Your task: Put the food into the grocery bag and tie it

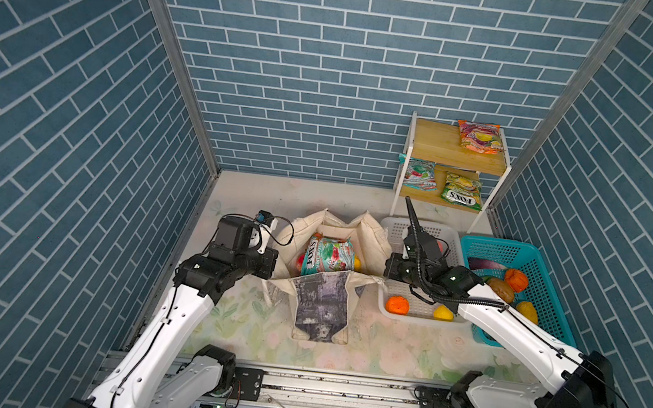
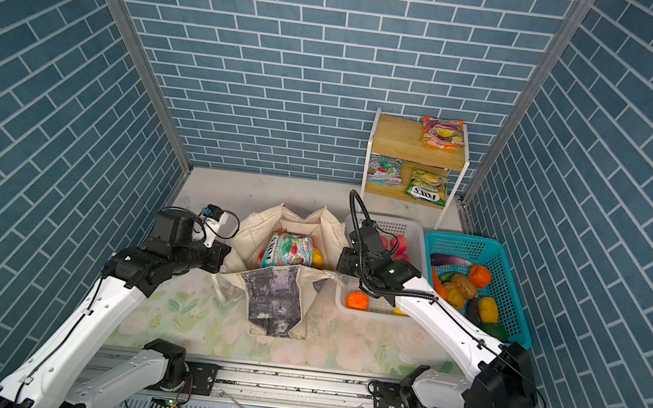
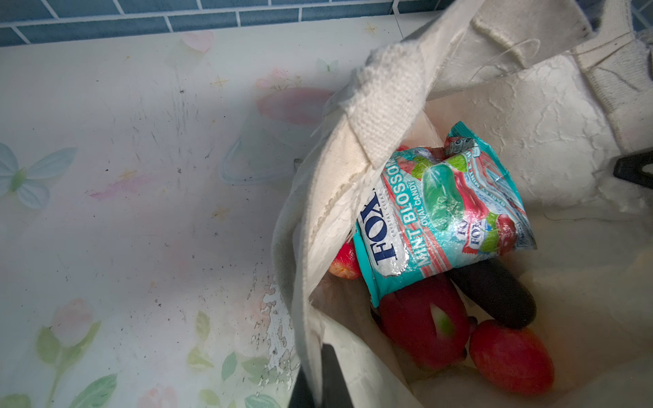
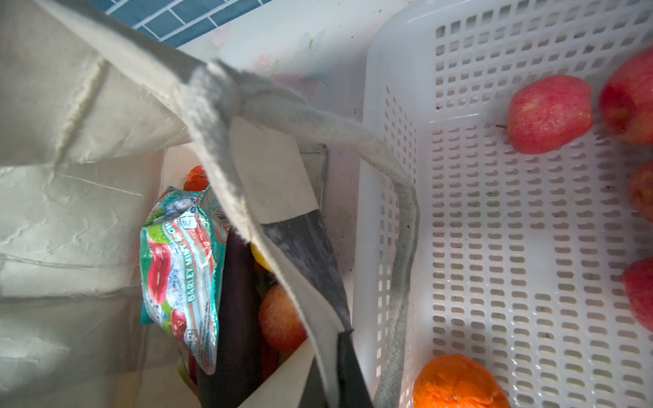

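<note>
Left of grocery bag (image 1: 321, 309): left fingers (image 3: 335, 381) closed tight, pinching the bag's left rim cloth. Bag itself mid-worktop (image 1: 243, 329), mouth open, printed panel folded toward the front.

Inside bag: mint packet (image 3: 434, 215) on top, over dragon fruit (image 3: 424, 325), red apple (image 3: 510, 356) and a dark aubergine-like piece (image 3: 494, 296).

Right rim of bag: right fingers (image 4: 348, 374) fully closed on the cloth edge. Strap handle (image 4: 399, 247) draped from that rim over the wall of the white basket (image 1: 412, 317), just right of bag.

Further right of bag: teal basket (image 1: 552, 302). Behind-right of bag: shelf (image 1: 436, 142) carrying more packets (image 1: 481, 137).

Likely trouble:
- Strap snagging the white basket wall on any lift or pull, dragging the basket along.
- Thin pinch of cloth slipping free, mouth collapsing over the contents.
- Tying now: apples (image 4: 549, 114) and orange (image 4: 456, 383) in the white basket, plus those packets, left out.
- Both sets of fingers occupied, none free for carrying.

Legible on the mint packet: "FOX'S", "CRYSTAL CLEAR", "MINT BLOSSOM", "OVAL CANDY", "BARLEY MINT". "FOX'S" again, upside down, on the green packet (image 1: 462, 191) on the shelf.
</note>
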You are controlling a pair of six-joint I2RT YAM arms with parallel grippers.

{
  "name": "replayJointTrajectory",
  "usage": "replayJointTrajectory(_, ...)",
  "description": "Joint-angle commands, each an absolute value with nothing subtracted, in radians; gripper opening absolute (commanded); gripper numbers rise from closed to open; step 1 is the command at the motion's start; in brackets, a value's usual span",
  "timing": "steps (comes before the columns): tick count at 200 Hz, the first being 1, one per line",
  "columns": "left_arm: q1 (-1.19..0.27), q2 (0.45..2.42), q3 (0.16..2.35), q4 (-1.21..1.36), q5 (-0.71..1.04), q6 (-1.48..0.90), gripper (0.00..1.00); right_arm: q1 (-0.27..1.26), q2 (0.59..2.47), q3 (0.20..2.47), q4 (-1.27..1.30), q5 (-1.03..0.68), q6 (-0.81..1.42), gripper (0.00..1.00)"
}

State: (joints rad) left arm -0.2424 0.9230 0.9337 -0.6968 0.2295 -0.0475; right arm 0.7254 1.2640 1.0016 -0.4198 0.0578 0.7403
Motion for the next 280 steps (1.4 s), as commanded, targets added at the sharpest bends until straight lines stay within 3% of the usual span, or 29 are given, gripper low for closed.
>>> replayJointTrajectory(1,-0.238,0.923,0.932,-0.667,0.234,-0.042,0.00,0.722,1.275,1.064,-0.449,0.017,0.739,0.00)
replayJointTrajectory(127,-0.254,0.988,1.253,-0.658,0.380,-0.185,0.00,0.821,1.461,1.563,-0.575,-0.045,0.619,0.00)
replayJointTrajectory(194,-0.363,1.042,1.347,-0.680,0.292,-0.240,0.00,0.899,1.622,1.799,-0.640,-0.061,0.587,0.00)
replayJointTrajectory(244,-0.390,1.107,1.339,-0.780,0.137,-0.271,0.00,0.907,1.706,1.817,-0.699,-0.075,0.589,0.00)
replayJointTrajectory(280,-0.398,1.132,1.304,-0.764,0.130,-0.272,0.00,0.910,1.734,1.786,-0.706,-0.083,0.592,0.00)
